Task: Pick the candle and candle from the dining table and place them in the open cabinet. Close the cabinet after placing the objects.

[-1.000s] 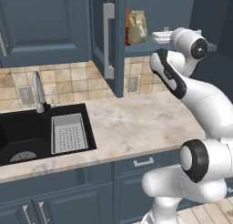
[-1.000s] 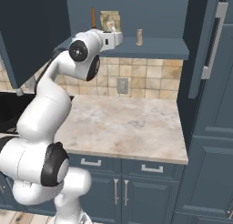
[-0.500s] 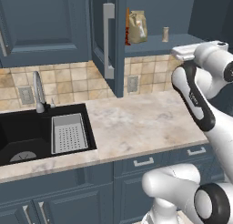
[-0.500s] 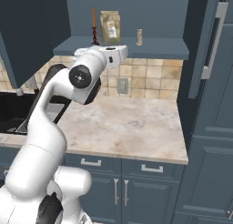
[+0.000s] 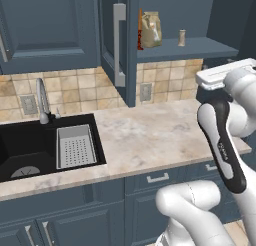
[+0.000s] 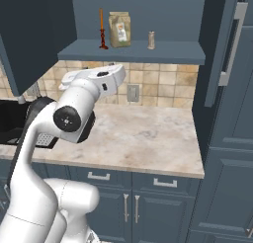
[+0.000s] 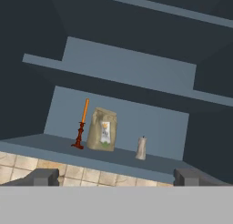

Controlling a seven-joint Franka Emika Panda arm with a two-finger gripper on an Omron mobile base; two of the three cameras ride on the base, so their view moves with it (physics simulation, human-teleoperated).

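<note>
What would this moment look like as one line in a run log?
hand: open, empty | red candle, grey candle: on cabinet shelf, paper bag between | cabinet doors: open

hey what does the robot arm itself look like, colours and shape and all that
The arm is glossy white, built of rounded tube segments, with dark grey bands and round dark caps at the joints. The hand is a flat white block. In the hand view the gripper ends in two small, dark grey, blocky jaws.

Open cabinet point(image 6: 133, 52), dark blue, doors swung wide, carries both candles upright on its lower blue shelf: slender dark red candle point(image 6: 103, 29) with flared foot at the left end, stubby grey-beige candle point(image 6: 151, 40) well apart to the right, neither touching the other.
</note>
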